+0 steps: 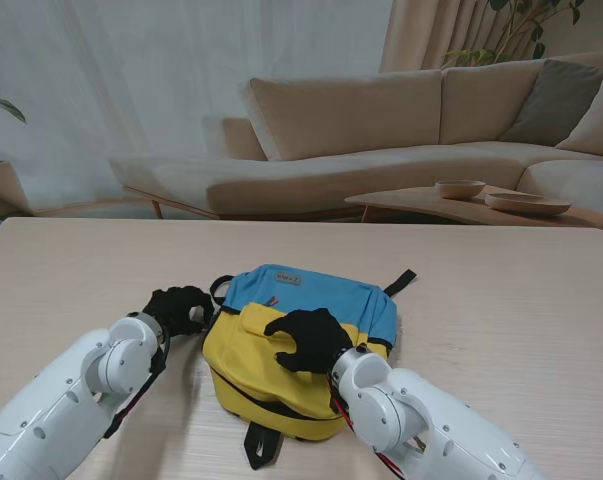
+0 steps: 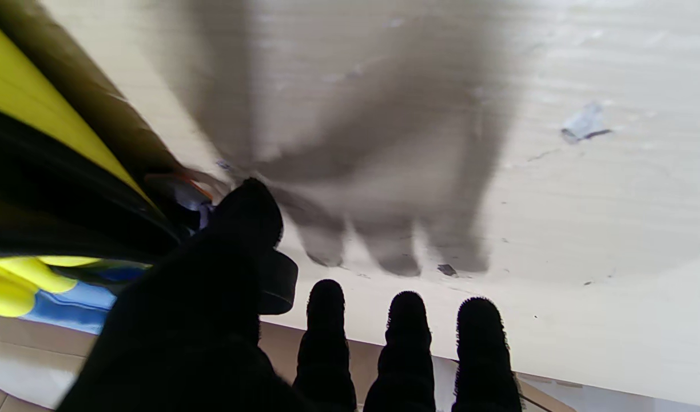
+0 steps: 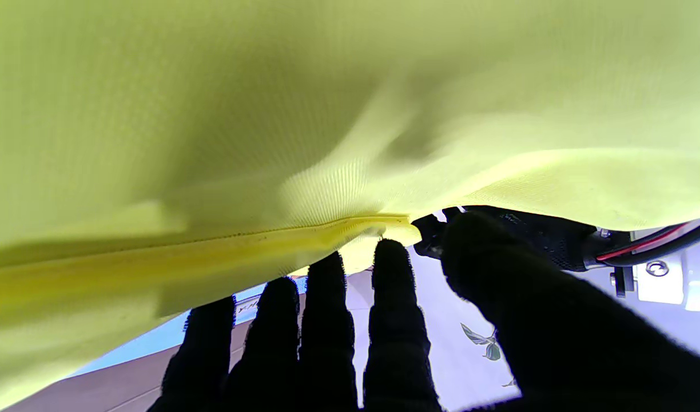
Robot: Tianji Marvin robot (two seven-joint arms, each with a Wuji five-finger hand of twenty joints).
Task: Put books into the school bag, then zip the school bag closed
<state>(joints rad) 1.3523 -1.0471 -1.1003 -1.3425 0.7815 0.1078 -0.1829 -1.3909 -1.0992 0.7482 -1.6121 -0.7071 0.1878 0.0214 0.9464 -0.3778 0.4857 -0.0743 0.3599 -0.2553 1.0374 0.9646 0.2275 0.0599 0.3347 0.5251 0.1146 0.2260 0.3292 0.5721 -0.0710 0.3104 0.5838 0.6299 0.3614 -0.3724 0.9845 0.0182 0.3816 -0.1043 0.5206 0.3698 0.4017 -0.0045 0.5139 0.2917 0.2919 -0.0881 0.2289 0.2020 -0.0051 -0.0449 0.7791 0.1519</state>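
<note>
The school bag (image 1: 311,345) lies flat near the middle of your counter (image 1: 501,300), blue section farther from you, yellow section nearer to you. A black strap (image 1: 259,445) sticks out from its near end and another black strap (image 1: 401,282) from its far right corner.

Your right hand (image 1: 309,338) rests palm-down on the yellow front pocket (image 1: 246,340). In the right wrist view the fingers (image 3: 327,320) lie side by side, tips against the yellow fabric (image 3: 270,114) beside a seam. They press on the cloth and do not enclose anything.

Your left hand (image 1: 178,308) sits at the left edge of the bag, just beside the black carry loop (image 1: 221,290). In the left wrist view, three fingers (image 2: 407,343) are extended, slightly apart, over the bare counter (image 2: 556,200). The thumb (image 2: 247,229) and a curled finger meet at the dark opening along the bag's side (image 2: 70,189), where a small orange-and-blue part (image 2: 184,194) shows. You cannot tell from these views whether the hand is pinching that part or only touching it.

No book can be made out; the bag's contents are hidden.
</note>
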